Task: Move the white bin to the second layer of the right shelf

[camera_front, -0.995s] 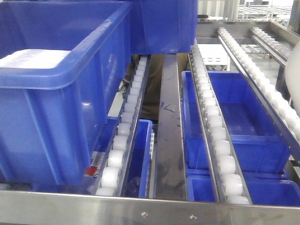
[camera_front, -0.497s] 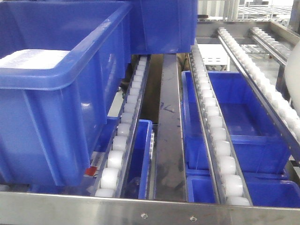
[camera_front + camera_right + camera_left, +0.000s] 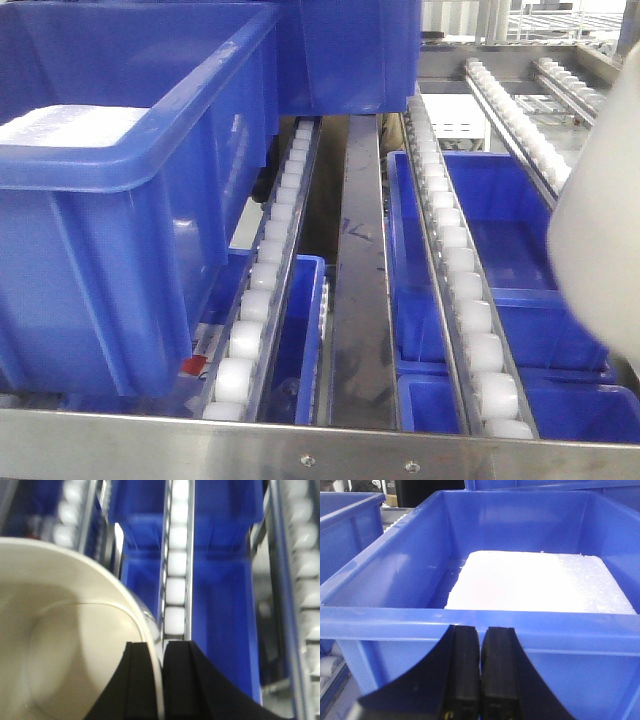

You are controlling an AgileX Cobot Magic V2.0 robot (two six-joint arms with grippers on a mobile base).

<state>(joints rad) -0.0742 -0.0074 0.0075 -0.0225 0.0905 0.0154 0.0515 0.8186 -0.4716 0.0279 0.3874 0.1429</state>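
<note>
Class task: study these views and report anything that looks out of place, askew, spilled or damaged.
Nothing spilled or damaged. The white bin hangs above the roller tracks, its rim pinched in the right pincer, not set down yet.

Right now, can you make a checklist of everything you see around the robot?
Surface: roller shelf level, steel front bar, sloping white roller tracks.
Job's things: white bin held above the rollers at the right, blurred in the front view.
Clutter: big blue crate with a white foam block; more blue bins below the tracks.
Hands: right hand pinches the white bin's rim; left hand shut, empty, before the big crate.
Cables: nothing seen.
Surroundings: more roller racks behind.
</note>
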